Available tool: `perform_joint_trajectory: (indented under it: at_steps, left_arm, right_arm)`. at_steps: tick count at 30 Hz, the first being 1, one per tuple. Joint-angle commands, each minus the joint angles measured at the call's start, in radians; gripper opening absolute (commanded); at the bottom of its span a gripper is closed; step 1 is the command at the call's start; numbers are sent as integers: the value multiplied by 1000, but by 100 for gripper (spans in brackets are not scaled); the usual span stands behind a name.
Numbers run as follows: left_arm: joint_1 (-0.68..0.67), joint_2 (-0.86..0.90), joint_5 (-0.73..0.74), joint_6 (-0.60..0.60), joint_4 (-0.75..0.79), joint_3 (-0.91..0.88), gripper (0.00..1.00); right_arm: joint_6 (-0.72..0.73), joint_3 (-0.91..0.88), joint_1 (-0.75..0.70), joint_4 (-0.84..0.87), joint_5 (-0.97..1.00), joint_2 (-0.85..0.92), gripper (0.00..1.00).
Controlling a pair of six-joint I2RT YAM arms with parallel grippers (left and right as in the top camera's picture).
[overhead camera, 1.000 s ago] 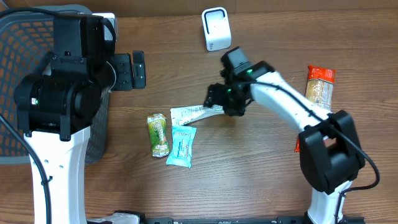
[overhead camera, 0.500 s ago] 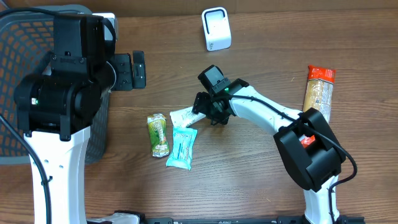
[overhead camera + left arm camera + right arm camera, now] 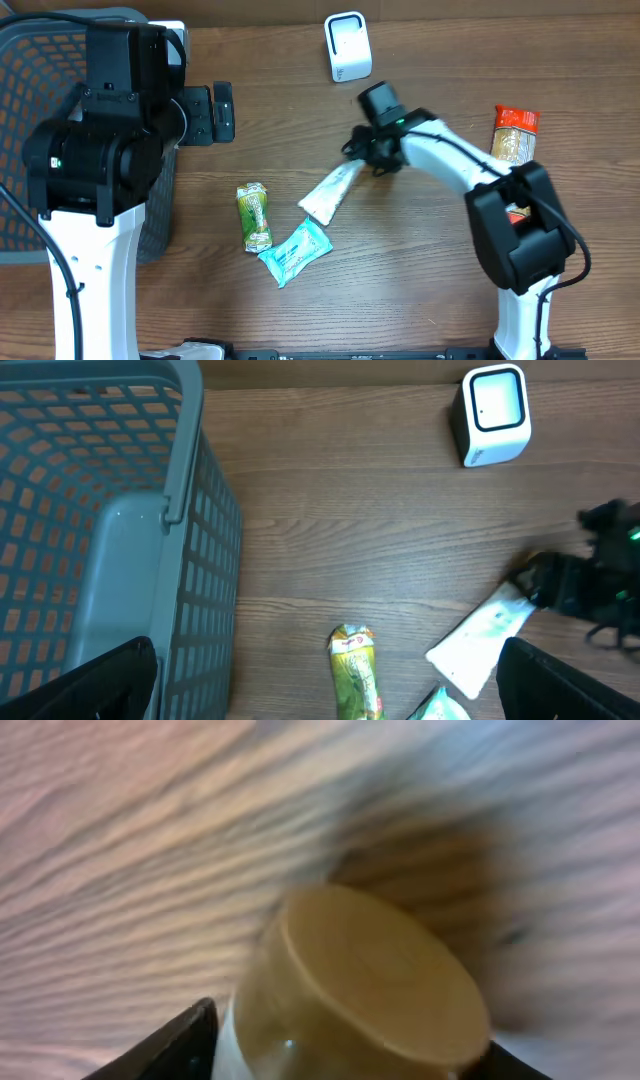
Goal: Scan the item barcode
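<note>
White packet (image 3: 328, 192) slants across the wooden table (image 3: 420, 290) below the scanner (image 3: 347, 47), its upper end clenched in the right gripper (image 3: 364, 160); that arm's wrist view is too blurred to add detail. Green packet (image 3: 255, 215) and teal packet (image 3: 295, 252) lie lower and further left of the scanner, the teal one just beside the white packet's low end. Left gripper (image 3: 215, 112) hangs left of the scanner by the grey basket (image 3: 25, 120), jaws spread wide and empty

Top-down overhead and oblique left wrist, sharing scanner (image 3: 348, 47)
</note>
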Motion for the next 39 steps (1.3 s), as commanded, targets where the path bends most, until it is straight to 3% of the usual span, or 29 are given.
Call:
perform_joint_trajectory:
  at_steps: [1, 4, 7, 12, 19, 21, 24, 31, 35, 39]
  left_arm:
    - [-7, 4, -3, 8, 1, 3, 100]
    - [-7, 4, -3, 8, 1, 3, 100]
    - [-7, 4, -3, 8, 1, 3, 100]
    - [-7, 4, -3, 8, 1, 3, 100]
    - [-7, 4, -3, 8, 1, 3, 100]
    - [-7, 4, -3, 8, 1, 3, 100]
    - [-7, 4, -3, 8, 1, 3, 100]
    - [-7, 4, -3, 8, 1, 3, 100]
    - [-7, 4, -2, 8, 1, 3, 100]
    - [-7, 4, -3, 8, 1, 3, 100]
  right_arm:
    - [-267, 0, -66, 5, -137, 0, 70]
    - [-366, 22, -109, -49, -290, 0, 74]
    - [-364, 30, -134, -108, -429, 0, 79]
    - [-338, 30, -114, -185, -529, 0, 80]
    - [-150, 30, -68, -178, -316, 0, 71]
    - [-142, 30, -68, -153, -245, 0, 63]
    - [-143, 30, -84, -142, -96, 0, 59]
    - [-403, 45, -164, -207, -67, -2, 59]
    - [-586, 92, -199, -294, -209, -2, 70]
    - [-616, 161, -201, -392, -259, -2, 75]
